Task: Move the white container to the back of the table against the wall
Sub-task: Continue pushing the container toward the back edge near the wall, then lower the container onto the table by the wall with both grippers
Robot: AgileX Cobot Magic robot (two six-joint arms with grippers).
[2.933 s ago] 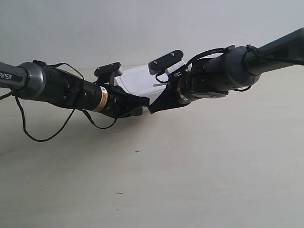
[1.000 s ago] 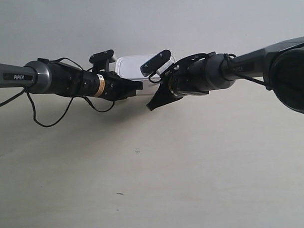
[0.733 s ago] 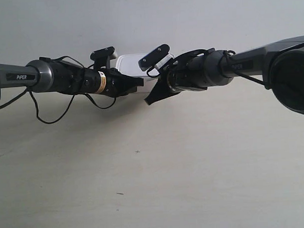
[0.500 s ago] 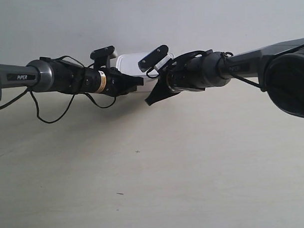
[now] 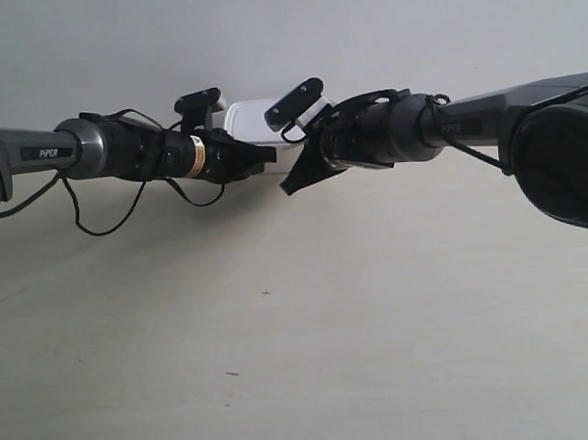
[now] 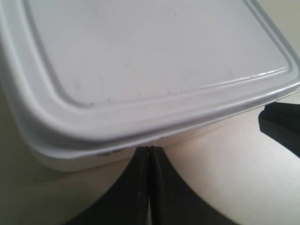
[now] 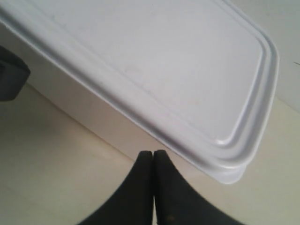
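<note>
The white container (image 5: 253,119) sits at the back of the table (image 5: 279,356), close to the wall (image 5: 268,37), half hidden behind both arms. Its flat rimmed lid (image 6: 154,61) fills the left wrist view, and my left gripper (image 6: 149,149) is shut with its tips against the box's side just under the rim. In the right wrist view my right gripper (image 7: 153,153) is shut, its tips at the wall of the container (image 7: 154,70) near a rounded corner. The shut grippers of the arm at the exterior view's left (image 5: 271,158) and right (image 5: 285,189) hold nothing.
The two dark arms stretch across the table's back from both sides and nearly meet in front of the box. The other gripper's black finger (image 6: 281,126) shows beside the box. A few tiny dark specks (image 5: 266,292) mark the tabletop.
The container, tilted and further forward 2.9 s ago, now lies flat nearer the wall. Both arms have moved back with it, only slightly in the last half second.
</note>
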